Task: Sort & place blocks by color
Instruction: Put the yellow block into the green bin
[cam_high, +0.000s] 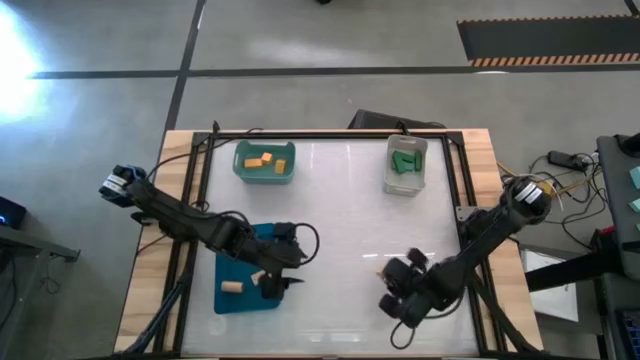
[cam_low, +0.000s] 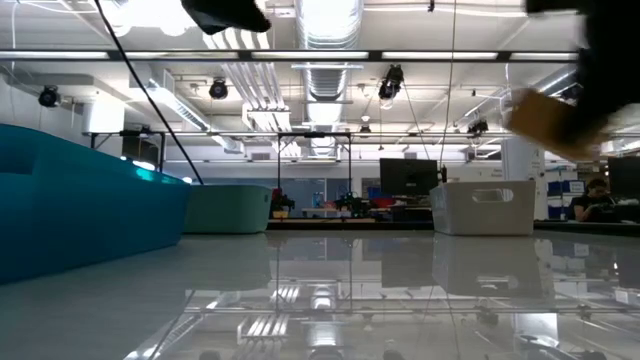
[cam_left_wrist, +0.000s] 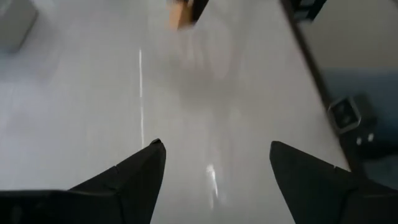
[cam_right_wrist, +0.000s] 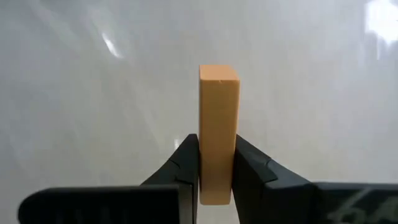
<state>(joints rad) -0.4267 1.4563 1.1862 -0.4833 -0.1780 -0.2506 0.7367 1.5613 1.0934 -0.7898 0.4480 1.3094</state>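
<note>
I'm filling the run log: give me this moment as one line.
right gripper: shut on orange block, above table | left gripper: open, beside blue bin | teal bin: orange blocks | clear bin: green blocks

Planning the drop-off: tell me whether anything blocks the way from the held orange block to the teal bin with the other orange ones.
Nothing visible does. The right gripper is shut on the orange block, and only bare table lies between it and the teal bin.

The glossy white surface (cam_high: 340, 230) carries a teal bin (cam_high: 264, 162), clear bin (cam_high: 406, 165) and blue tray (cam_high: 245, 285).
</note>
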